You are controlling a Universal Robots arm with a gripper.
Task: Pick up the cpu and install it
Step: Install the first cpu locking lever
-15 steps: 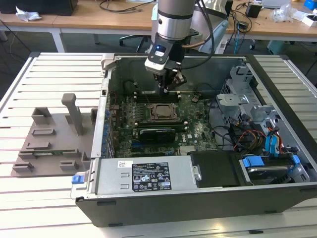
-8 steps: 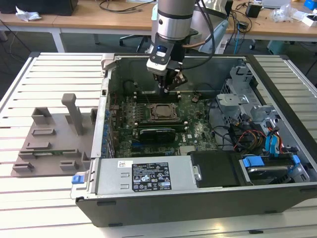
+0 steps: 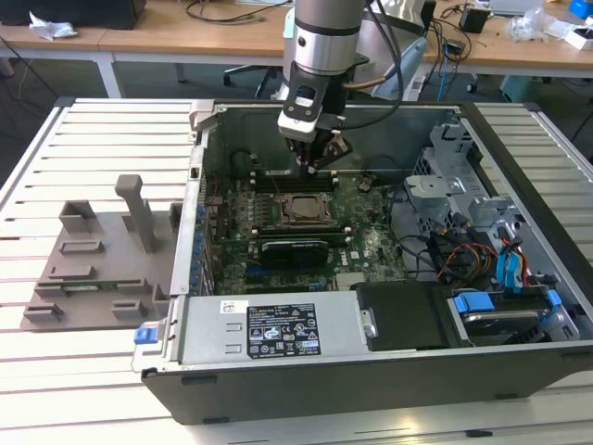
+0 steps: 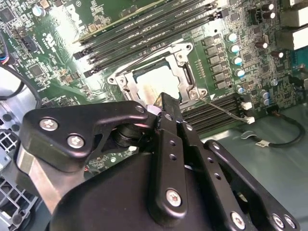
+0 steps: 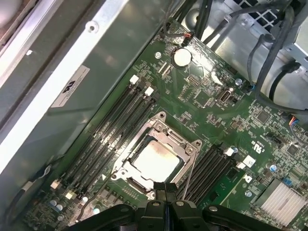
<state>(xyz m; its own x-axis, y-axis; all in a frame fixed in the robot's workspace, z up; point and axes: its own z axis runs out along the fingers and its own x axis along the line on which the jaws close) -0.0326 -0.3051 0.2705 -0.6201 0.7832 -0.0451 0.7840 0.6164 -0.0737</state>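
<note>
Cpu point(image 5: 155, 161) sits in socket frame point(image 5: 185, 143) on mobo point(image 5: 211, 96), inside open pc case point(image 3: 389, 375). Gripper point(image 5: 166, 188) hovers just above socket edge, fingers pressed together w/ nothing betw them. Grey tray point(image 3: 93, 250) lies outside case, at the exterior view's left.

Case label point(image 3: 283, 331) print illegible.

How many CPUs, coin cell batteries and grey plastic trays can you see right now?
cpu: 1
coin cell battery: 1
grey plastic tray: 1
Total: 3
</note>
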